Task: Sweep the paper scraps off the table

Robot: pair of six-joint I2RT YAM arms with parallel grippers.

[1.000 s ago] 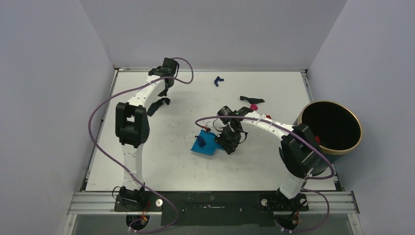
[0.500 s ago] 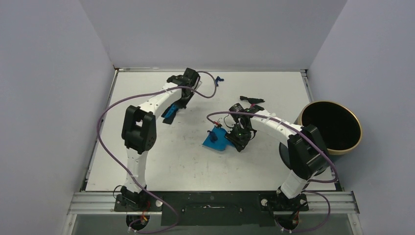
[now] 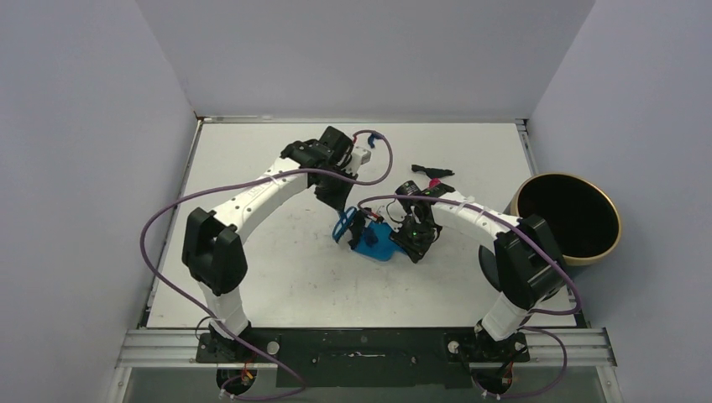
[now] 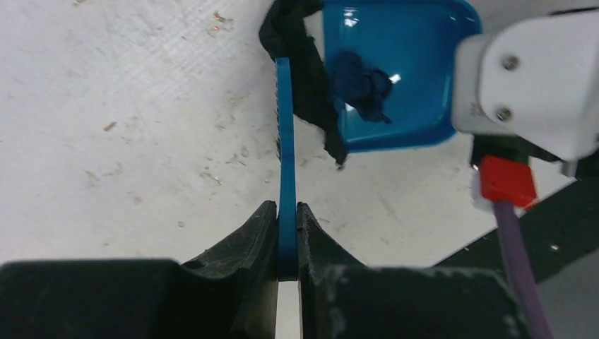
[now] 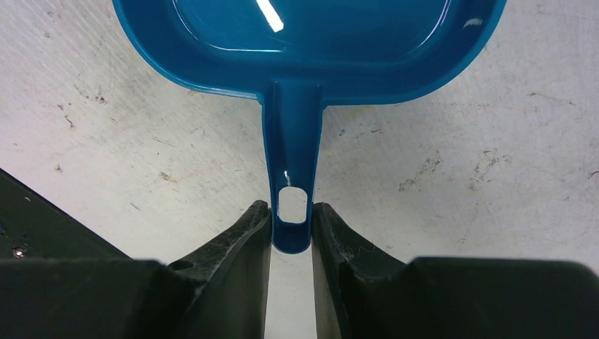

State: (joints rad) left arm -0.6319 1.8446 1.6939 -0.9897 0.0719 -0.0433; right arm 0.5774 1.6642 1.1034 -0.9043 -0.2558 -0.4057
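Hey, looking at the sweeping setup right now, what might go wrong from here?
The dark blue scrap lies loose in the dustpan, close to the edge where the brush sits; a hard stroke or a tilt may throw it out. The left gripper pinches only the brush's thin handle end, so it may twist. A purple cable hangs close by and might snag.

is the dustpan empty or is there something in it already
Not empty: the left wrist view shows a dark blue paper scrap lying inside the blue dustpan.
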